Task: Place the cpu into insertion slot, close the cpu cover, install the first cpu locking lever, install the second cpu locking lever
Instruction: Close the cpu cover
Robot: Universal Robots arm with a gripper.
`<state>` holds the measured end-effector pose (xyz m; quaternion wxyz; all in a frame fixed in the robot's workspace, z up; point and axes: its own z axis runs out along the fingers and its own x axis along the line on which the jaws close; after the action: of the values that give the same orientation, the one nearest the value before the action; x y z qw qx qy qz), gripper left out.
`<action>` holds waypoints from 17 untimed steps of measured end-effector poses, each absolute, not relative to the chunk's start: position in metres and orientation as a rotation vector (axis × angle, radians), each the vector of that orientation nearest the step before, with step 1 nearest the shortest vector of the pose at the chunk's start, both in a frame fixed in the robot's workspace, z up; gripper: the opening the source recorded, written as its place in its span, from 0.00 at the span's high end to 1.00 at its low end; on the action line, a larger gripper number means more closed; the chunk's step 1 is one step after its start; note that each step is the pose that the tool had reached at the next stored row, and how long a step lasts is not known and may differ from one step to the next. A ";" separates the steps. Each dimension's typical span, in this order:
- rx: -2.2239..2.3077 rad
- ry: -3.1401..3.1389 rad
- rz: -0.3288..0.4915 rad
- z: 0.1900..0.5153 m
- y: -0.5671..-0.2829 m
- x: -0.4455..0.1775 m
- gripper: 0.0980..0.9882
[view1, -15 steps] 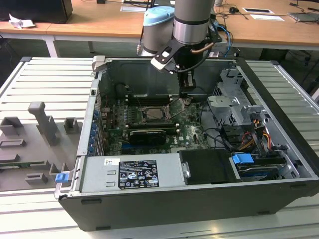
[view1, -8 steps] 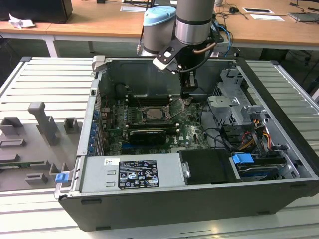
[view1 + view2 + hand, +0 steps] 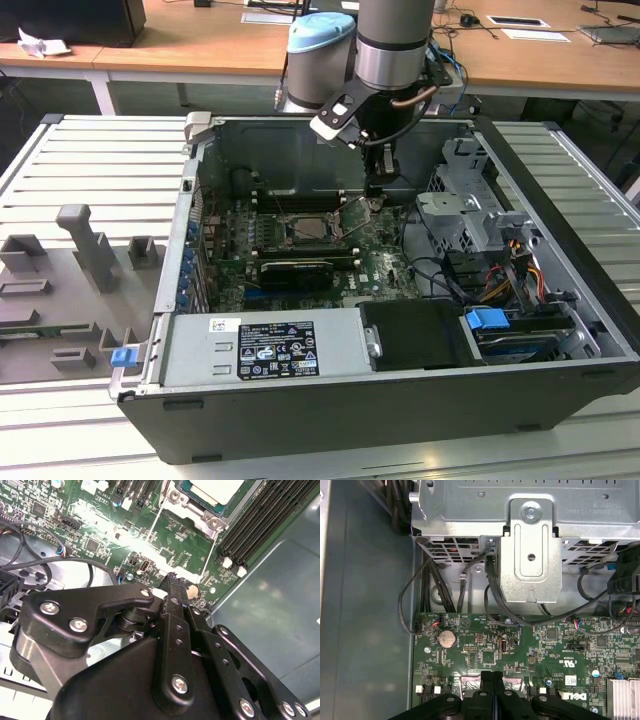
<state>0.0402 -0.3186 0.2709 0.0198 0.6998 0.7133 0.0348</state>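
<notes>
Near the cpu (image 3: pixel 216 489) in the second wrist view, jaws fully together, nothing between them

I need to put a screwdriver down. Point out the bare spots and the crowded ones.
Free: ribbed table beyond the case, on the exterior view's right; bare grey panel beside the motherboard. Crowded: drive cage and cables.

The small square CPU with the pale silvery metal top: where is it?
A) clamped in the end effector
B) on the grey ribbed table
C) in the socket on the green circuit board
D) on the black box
C: in the second wrist view the pale silvery-topped square CPU sits within the silver metal socket frame on the green circuit board.
</notes>
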 end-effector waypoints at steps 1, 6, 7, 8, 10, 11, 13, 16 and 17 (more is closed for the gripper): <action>2.171 2.213 0.108 0.271 -0.319 0.040 0.99; 2.171 2.213 0.108 0.271 -0.319 0.042 0.99; 2.171 2.213 0.108 0.271 -0.319 0.043 0.99; 2.171 2.213 0.108 0.271 -0.319 0.043 0.99; 2.171 2.213 0.108 0.271 -0.319 0.044 0.99; 2.171 2.213 0.108 0.271 -0.319 0.045 0.99; 2.171 2.213 0.108 0.271 -0.319 0.046 0.99; 2.171 2.213 0.108 0.271 -0.319 0.047 0.99; 2.171 2.213 0.108 0.271 -0.319 0.047 0.99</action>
<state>0.0468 -0.3186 0.2709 0.0198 0.6998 0.7133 0.0348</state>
